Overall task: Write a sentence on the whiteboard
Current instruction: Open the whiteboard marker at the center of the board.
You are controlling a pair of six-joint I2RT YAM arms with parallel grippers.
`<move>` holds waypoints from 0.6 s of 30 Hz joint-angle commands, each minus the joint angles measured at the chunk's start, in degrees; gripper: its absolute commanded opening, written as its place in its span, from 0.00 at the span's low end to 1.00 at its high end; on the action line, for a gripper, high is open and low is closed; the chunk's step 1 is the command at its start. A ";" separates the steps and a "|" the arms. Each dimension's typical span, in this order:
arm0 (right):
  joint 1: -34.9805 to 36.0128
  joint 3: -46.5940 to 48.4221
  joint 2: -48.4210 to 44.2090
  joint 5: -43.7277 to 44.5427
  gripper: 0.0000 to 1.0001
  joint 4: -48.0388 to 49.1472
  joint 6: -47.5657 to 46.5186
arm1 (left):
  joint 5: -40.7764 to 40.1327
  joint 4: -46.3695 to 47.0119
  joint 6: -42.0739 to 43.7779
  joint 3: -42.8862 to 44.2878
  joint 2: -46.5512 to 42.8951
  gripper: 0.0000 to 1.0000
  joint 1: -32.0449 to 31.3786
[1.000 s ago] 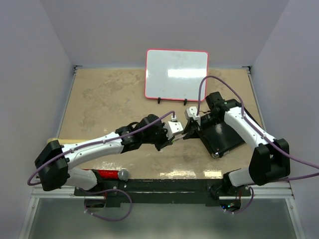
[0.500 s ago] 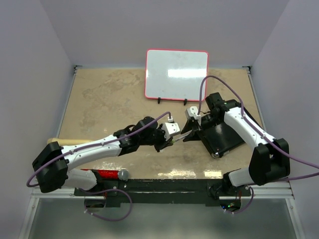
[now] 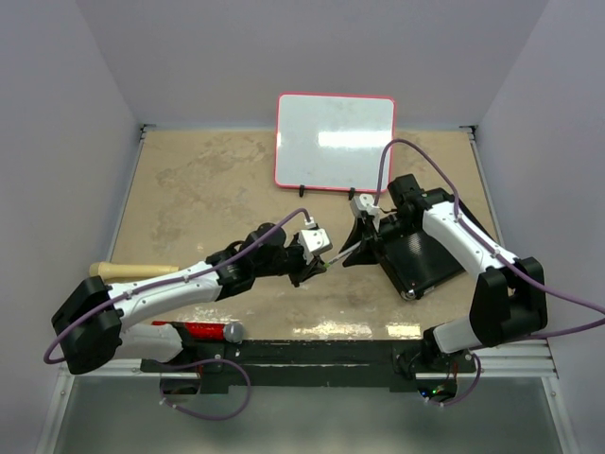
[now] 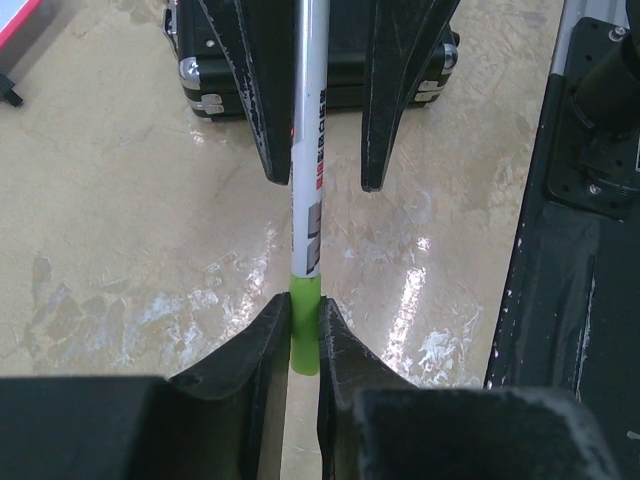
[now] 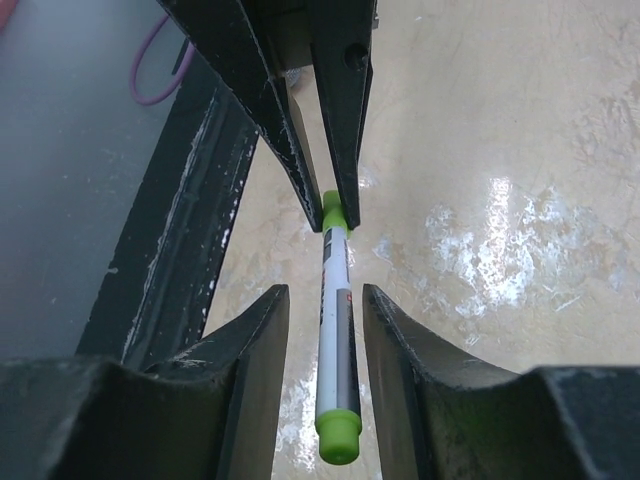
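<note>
The whiteboard (image 3: 336,142), white with a red rim, stands on small black feet at the back of the table. A white marker (image 3: 338,255) with green ends hangs level between my two grippers above the table. My left gripper (image 3: 321,262) is shut on one green end (image 4: 305,335). My right gripper (image 3: 354,250) is open, and its fingers (image 5: 255,340) stand on either side of the barrel (image 5: 335,330) with a gap on each side. The other green end (image 5: 338,437) sits between the right fingers. Both grippers are well in front of the board.
A black rectangular case (image 3: 421,257) lies under the right arm, to the right of the grippers. A wooden handle (image 3: 132,270) lies at the left. A red and silver object (image 3: 203,331) lies by the black rail at the near edge.
My left gripper has turned a little with the marker end. The gap between the two grippers has widened. The wooden handle at the left has come further into view.
</note>
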 commanded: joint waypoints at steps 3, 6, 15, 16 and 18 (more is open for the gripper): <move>0.24 -0.06 0.03 -4.32 0.39 2.21 4.07 | 2.09 6.56 -2.84 -1.46 -0.84 0.00 0.42; 0.15 0.03 0.30 -5.02 0.39 2.48 4.68 | 2.18 7.26 -3.10 -1.46 -0.66 0.00 0.51; 0.23 -0.23 0.91 -4.76 0.30 3.09 5.39 | 2.35 7.97 -3.45 -1.81 -0.58 0.00 0.78; 0.32 -0.23 0.83 -4.85 0.27 3.09 5.39 | 2.35 8.06 -3.37 -1.99 -0.58 0.00 0.78; 0.32 -0.15 0.82 -5.11 0.23 2.92 5.30 | 2.53 8.15 -3.37 -1.99 -0.58 0.00 0.86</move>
